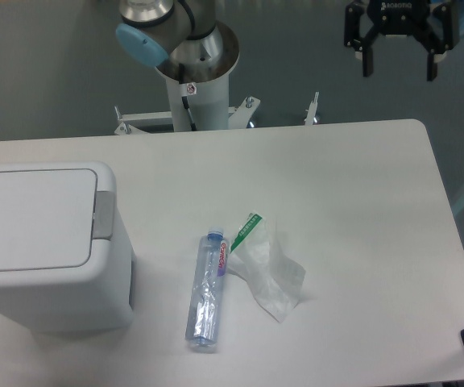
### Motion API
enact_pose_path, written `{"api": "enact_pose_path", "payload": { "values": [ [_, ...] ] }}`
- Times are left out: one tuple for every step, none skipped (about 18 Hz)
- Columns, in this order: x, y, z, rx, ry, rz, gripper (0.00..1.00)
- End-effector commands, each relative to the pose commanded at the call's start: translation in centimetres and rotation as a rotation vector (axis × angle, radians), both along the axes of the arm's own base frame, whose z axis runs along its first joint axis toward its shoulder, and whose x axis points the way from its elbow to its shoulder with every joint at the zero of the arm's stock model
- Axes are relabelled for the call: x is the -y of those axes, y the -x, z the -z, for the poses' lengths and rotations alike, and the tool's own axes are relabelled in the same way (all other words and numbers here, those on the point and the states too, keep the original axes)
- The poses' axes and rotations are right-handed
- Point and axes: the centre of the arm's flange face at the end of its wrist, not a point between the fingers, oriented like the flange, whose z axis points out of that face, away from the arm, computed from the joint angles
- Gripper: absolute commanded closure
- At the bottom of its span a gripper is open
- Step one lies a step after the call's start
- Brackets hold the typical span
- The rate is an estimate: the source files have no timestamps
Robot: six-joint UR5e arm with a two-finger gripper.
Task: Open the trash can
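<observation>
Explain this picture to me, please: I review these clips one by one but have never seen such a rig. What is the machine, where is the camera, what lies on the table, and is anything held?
There is one picture, taken by a fixed camera looking down at a white table. The pale post with a blue cap at the top is the robot arm's base. The black two-pronged part at the upper right is its claw; its prongs stand apart and hold nothing, and it hangs beyond the table's far edge.

On the table, at the left, stands the trash can, a big white bin with its flat lid shut and a grey button strip on the lid's right edge. Near the middle lies a clear plastic bottle on its side, with a crumpled clear wrapper beside it.
</observation>
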Motion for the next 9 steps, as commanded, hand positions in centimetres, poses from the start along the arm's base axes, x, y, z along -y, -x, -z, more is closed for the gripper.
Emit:
{"api": "enact_pose_path", "payload": {
  "values": [
    [0.0,0.0,0.1,0.001,0.003,-0.001,0.0],
    [0.1,0.0,0.0,0.0,0.005,-0.004,0.0],
    [0.0,0.0,-0.2,-0.001,0.001,-0.012,0.0],
    [-0.1,0.0,-0.4,0.006,-0.011,-0.035,0.0],
    [-0.3,0.2,-0.1,0.032,-0.037,-0.081,0.0],
    [-0.7,0.3,-0.1,0.056,-0.065,-0.134,0.0],
    [-1.4,-0.1,-0.3,0.079,-0.091,-0.178,0.0],
    [-2.6,-0.5,-0.1,0.106,-0.111,-0.208,0.0],
    [-3.7,-1.0,-0.2,0.131,-0.135,-0.242,0.0]
  ]
}}
